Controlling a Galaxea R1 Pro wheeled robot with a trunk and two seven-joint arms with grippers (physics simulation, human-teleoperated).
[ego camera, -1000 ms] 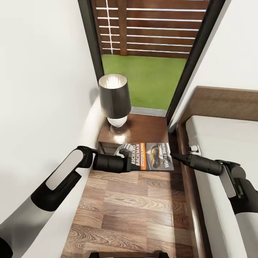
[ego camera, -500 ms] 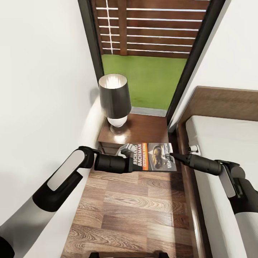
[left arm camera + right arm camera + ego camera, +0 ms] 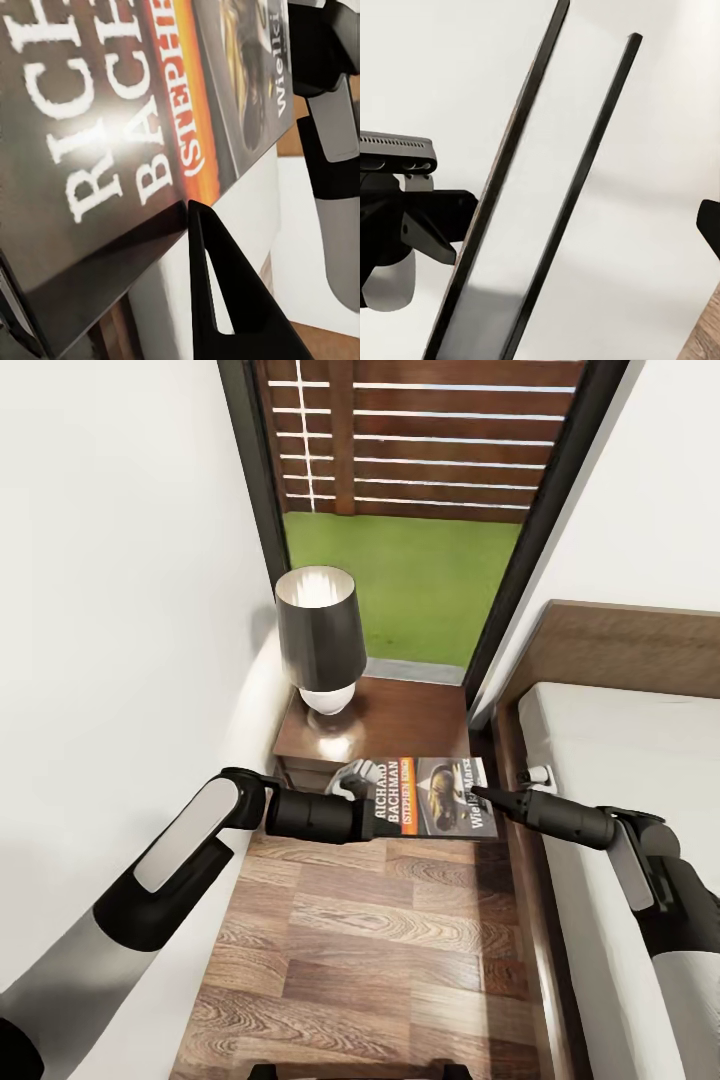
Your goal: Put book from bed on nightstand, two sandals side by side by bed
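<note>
The left gripper [image 3: 362, 788] pinches the book [image 3: 437, 810] by its top end and holds it flat, cover up, over the front edge of the nightstand [image 3: 400, 725], close beside the bed [image 3: 620, 760]. A lamp [image 3: 320, 635] stands on the nightstand's back corner. The right gripper [image 3: 480, 794] touches the book's far edge, though whether its fingers are spread or pressed together cannot be told.

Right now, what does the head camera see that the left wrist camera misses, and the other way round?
Head view alone: the lamp on the nightstand, the bed, the plank floor, both arms. Left wrist view alone: a close look at the left gripper's dark finger against the cover's edge. Both: the book, its "BACH" lettering readable, and the right gripper at its far end.
</note>
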